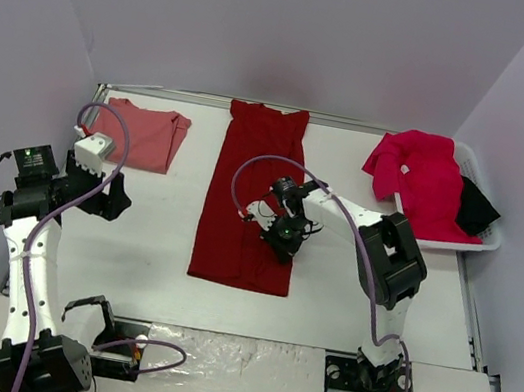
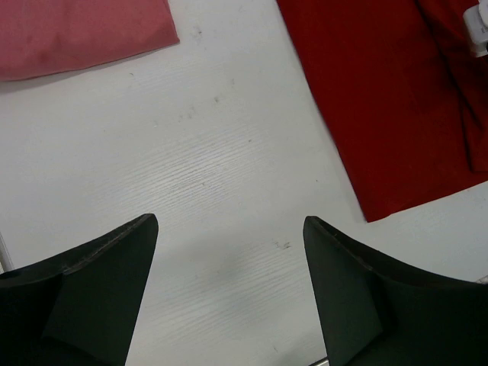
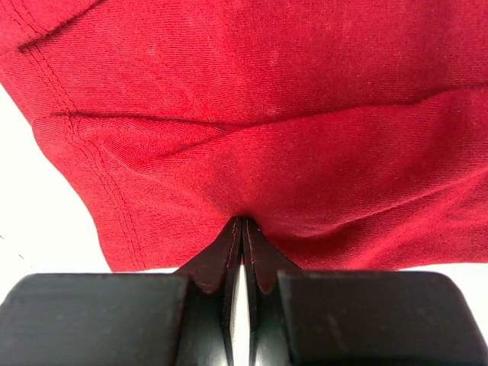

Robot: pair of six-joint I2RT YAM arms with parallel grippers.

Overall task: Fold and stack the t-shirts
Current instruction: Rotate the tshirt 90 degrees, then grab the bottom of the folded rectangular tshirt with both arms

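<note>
White desk [image 1: 325,299], grey walls [image 1: 272,25]: far left lies a folded salmon-pink cloth t-shirt [image 1: 143,134]; the left gripper [image 2: 229,223] hangs wide, empty, over desk. Centre, the right gripper [image 3: 242,229] pinches the long dark crimson cloth t-shirt [image 1: 252,194] near one long edge; carry that edge low and even. Right, a raspberry t-shirt [image 1: 417,178] lies in a white plastic basket [image 1: 482,243].

The top camera looked down over the whole table [image 1: 153,238]; both wrist cameras, close above it, shared the crimson shirt [image 2: 381,99].
</note>
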